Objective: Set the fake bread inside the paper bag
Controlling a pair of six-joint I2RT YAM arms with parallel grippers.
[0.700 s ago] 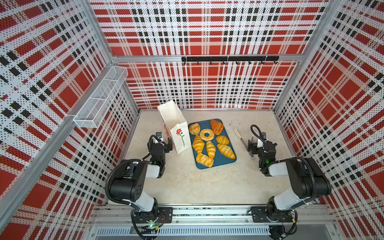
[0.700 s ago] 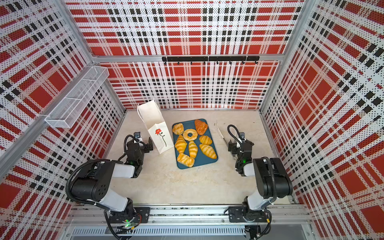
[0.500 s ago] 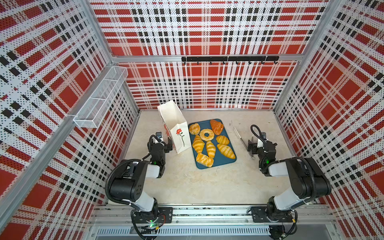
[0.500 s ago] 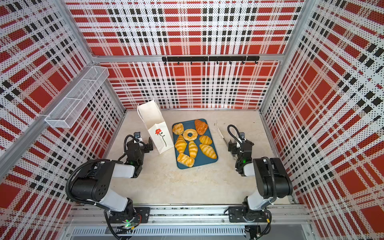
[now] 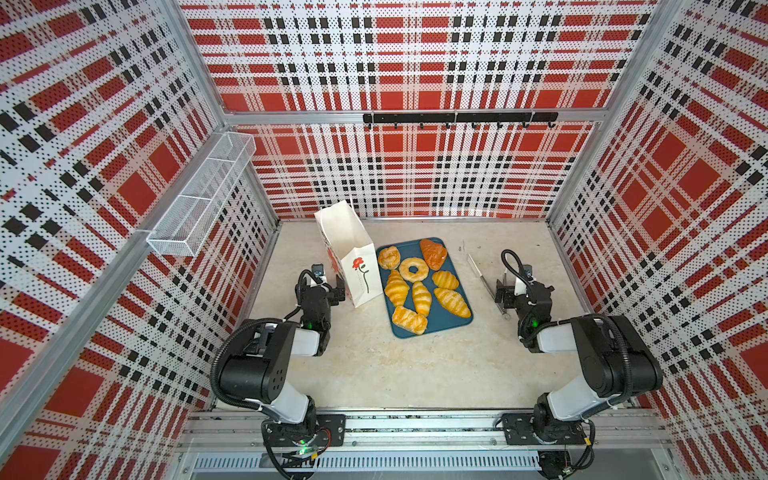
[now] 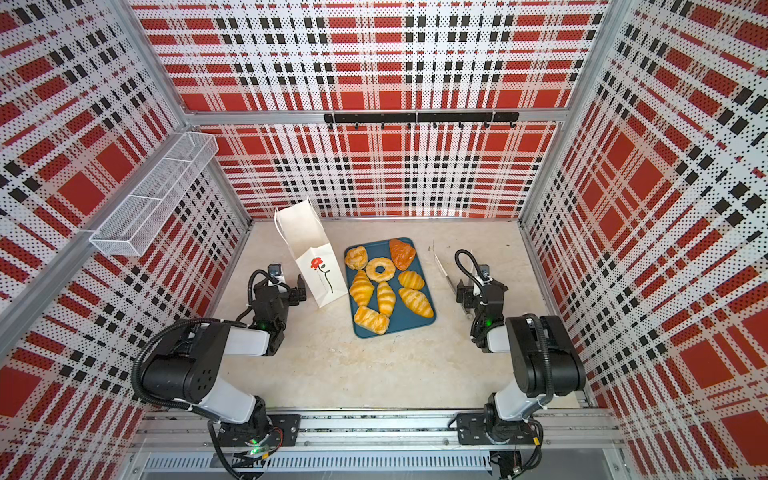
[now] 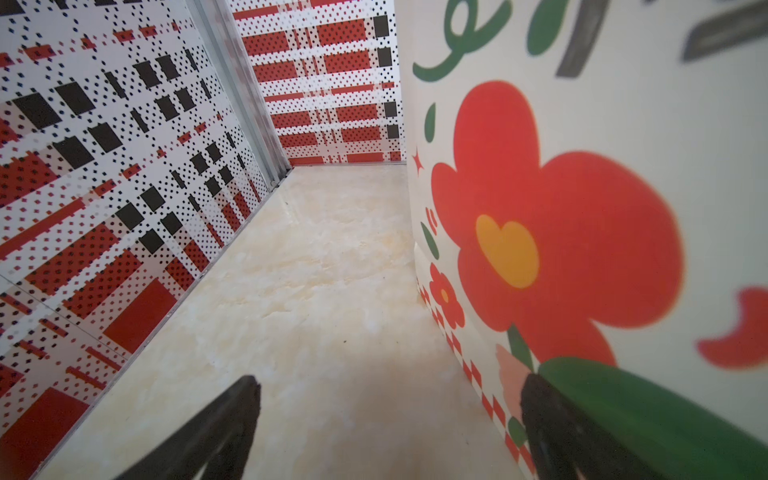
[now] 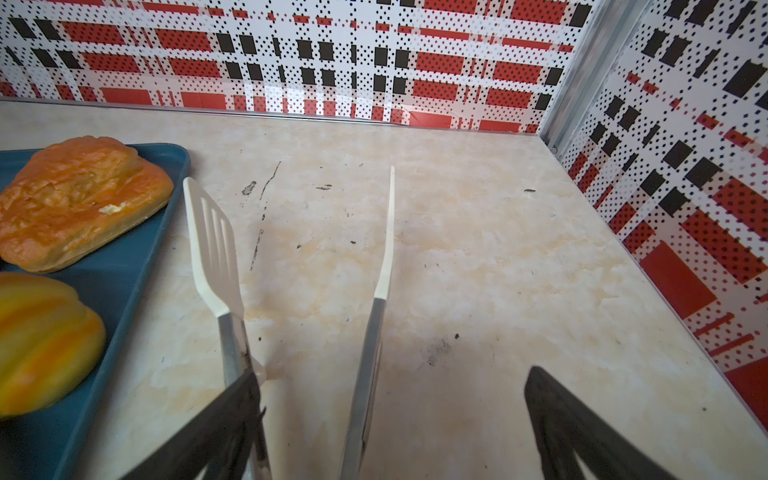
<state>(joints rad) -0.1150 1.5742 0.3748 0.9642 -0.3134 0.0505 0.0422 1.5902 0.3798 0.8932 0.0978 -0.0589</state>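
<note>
The fake bread lies on a blue tray (image 5: 444, 325) (image 6: 405, 322) in both top views: a ring doughnut (image 5: 413, 269), a round bun (image 5: 388, 257), a darker orange-brown piece (image 5: 433, 253) (image 8: 79, 199) and several yellow croissants (image 5: 397, 288) (image 8: 41, 345). The white paper bag (image 5: 349, 253) (image 6: 309, 253) (image 7: 582, 208) stands upright just left of the tray, mouth open upward. My left gripper (image 5: 328, 291) (image 7: 388, 386) is open and empty, low beside the bag's flowered side. My right gripper (image 5: 505, 291) (image 8: 390, 374) is open, right of the tray, straddling one arm of the tongs.
White-tipped metal tongs (image 5: 484, 282) (image 8: 212, 245) lie on the table between the tray and my right gripper. A wire basket (image 5: 203, 195) hangs on the left wall. A black hook rail (image 5: 457, 118) runs along the back wall. Plaid walls enclose three sides.
</note>
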